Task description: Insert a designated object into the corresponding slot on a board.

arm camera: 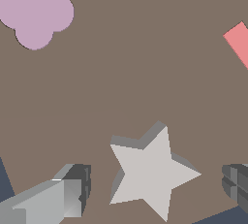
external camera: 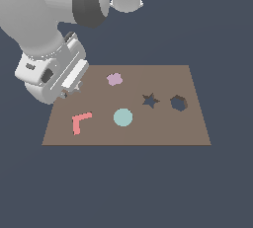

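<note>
The pale grey star piece (arm camera: 151,169) lies flat on the brown board (arm camera: 135,63). My gripper (arm camera: 155,186) is open and straddles it, with one finger (arm camera: 72,189) on each side and a gap between each finger and the star. In the exterior view the gripper (external camera: 69,93) hangs low over the board (external camera: 148,131) near its far corner on the exterior view's left, and the hand hides most of the star. The dark star-shaped slot (external camera: 150,100) sits right of the board's middle, well away from the gripper.
A dark hexagonal cutout (external camera: 179,103) lies just right of the star slot. A lilac blob piece (external camera: 114,79) (arm camera: 36,10), a teal disc (external camera: 123,117) and a red L-shaped piece (external camera: 80,122) (arm camera: 238,43) rest on the board. The arm's bulk looms over the exterior view's upper left.
</note>
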Tool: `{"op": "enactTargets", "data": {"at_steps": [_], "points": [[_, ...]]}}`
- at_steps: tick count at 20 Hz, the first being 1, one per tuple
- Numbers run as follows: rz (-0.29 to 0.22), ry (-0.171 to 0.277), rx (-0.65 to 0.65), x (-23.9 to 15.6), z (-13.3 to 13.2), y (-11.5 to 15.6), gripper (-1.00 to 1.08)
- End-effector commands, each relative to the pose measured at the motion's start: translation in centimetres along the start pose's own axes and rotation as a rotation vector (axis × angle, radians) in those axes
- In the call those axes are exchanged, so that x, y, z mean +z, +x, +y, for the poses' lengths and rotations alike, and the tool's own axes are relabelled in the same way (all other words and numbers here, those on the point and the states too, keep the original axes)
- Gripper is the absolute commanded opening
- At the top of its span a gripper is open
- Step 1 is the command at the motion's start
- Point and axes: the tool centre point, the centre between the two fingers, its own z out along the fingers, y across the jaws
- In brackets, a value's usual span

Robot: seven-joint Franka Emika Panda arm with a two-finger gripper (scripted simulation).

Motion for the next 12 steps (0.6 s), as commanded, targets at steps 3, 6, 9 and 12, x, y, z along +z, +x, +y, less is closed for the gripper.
{"op": "enactTargets", "data": {"at_steps": [3, 6, 9, 12], "points": [[0.0, 0.0, 0.0, 0.2, 0.0, 0.0, 1.0], [0.0, 0.0, 0.001, 1.0, 0.0, 0.0, 1.0], [0.0, 0.0, 0.002, 1.8, -0.1, 0.0, 1.0], [0.0, 0.0, 0.002, 2.0, -0.1, 0.0, -1.0]]}}
